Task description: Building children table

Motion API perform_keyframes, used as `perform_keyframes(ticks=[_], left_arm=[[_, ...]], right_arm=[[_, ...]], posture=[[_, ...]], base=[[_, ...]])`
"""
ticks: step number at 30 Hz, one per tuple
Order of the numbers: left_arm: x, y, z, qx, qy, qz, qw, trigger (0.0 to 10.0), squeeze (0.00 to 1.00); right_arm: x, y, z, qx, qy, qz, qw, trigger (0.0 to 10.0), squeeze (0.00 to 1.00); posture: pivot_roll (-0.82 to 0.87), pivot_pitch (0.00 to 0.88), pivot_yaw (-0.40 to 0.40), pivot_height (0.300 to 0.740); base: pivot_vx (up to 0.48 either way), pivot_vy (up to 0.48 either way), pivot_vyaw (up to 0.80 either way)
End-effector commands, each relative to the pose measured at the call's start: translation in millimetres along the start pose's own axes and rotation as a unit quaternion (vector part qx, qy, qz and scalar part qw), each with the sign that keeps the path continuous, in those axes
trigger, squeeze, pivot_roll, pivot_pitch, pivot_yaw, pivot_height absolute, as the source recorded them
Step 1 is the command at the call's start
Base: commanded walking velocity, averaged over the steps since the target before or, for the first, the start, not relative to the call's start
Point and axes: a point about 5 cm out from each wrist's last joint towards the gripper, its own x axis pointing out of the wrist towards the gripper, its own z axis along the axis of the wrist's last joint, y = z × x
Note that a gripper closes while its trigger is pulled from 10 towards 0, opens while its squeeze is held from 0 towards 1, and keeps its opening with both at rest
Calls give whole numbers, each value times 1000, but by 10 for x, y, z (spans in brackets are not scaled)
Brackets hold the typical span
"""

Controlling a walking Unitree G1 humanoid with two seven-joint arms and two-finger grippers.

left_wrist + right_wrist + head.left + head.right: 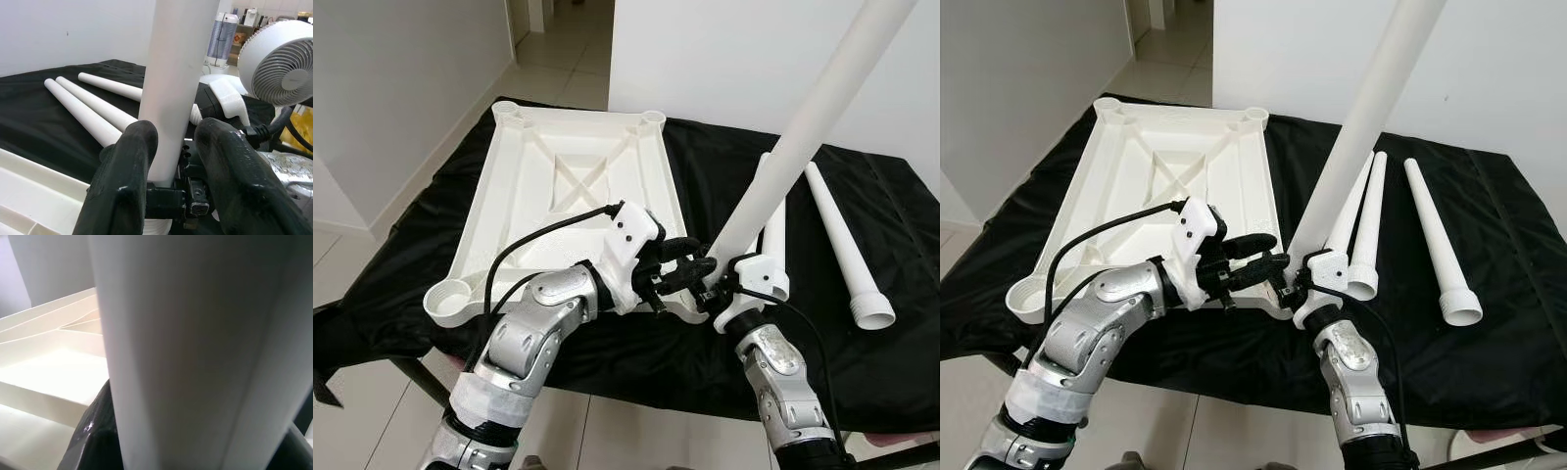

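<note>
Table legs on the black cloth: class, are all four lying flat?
No. Three table legs lie flat on the black cloth; the fourth leg is held tilted up by the right claw.
</note>
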Motion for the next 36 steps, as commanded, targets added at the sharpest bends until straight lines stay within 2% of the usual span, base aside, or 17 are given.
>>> perform_keyframes(ticks=[1,3,4,7,10,13,14,15,16,18,20,25,27,36], left_arm=[[23,21,24,-6,-2,3,1000,10000,0],[26,20,32,-7,-4,-2,1000,10000,0],[26,30,49,-13,-8,-8,1000,10000,1000],[27,42,69,-16,-13,-12,1000,10000,1000],[73,146,201,0,-34,-2,999,10000,1000],[85,167,230,3,-40,0,999,10000,1000],[105,194,261,11,-44,1,999,10000,0],[105,194,261,11,-44,1,999,10000,0],[165,233,335,26,-54,5,998,10000,0],[165,233,335,26,-54,5,998,10000,0],[236,251,427,36,-68,6,997,10000,0],[302,241,532,45,-82,-5,996,10000,0],[346,222,663,55,-99,-24,993,10000,0],[387,176,770,71,-109,-54,990,10000,0]], right_arm=[[-90,-42,-193,3,52,-22,998,10000,0],[-93,-43,-178,1,48,-22,999,10000,0],[-91,-53,-156,-1,43,-23,999,10000,0],[-90,-63,-136,-2,40,-23,999,10000,0],[-70,-82,-67,-16,32,-12,999,10000,0],[-67,-84,-57,-18,31,-10,999,10000,0],[-58,-82,-47,-23,32,-7,999,10000,0],[-58,-82,-47,-23,32,-7,999,10000,0],[-35,-66,-27,-32,33,6,999,10000,0],[-35,-66,-27,-32,33,6,999,10000,0],[-2,-56,24,-41,29,17,999,10000,0],[40,-56,117,-51,21,27,998,10000,0],[84,-43,215,-82,31,49,995,10000,0],[161,-13,380,-104,25,72,992,10000,0]], posture=[[60,1,-26,740],[56,0,-25,740],[55,0,-26,740],[53,0,-24,740],[47,0,-26,740],[47,0,-26,740],[47,0,-29,740],[47,0,-29,740],[50,0,-34,740],[50,0,-34,740],[50,0,-35,740],[50,0,-34,740],[52,0,-29,740],[58,0,-24,740]], base=[[0,0,0],[0,0,0],[0,0,0],[0,0,0],[0,0,0],[0,0,0],[0,0,0],[0,0,0],[0,0,0],[0,0,0],[0,0,0],[0,0,0],[0,0,0],[0,0,0]])
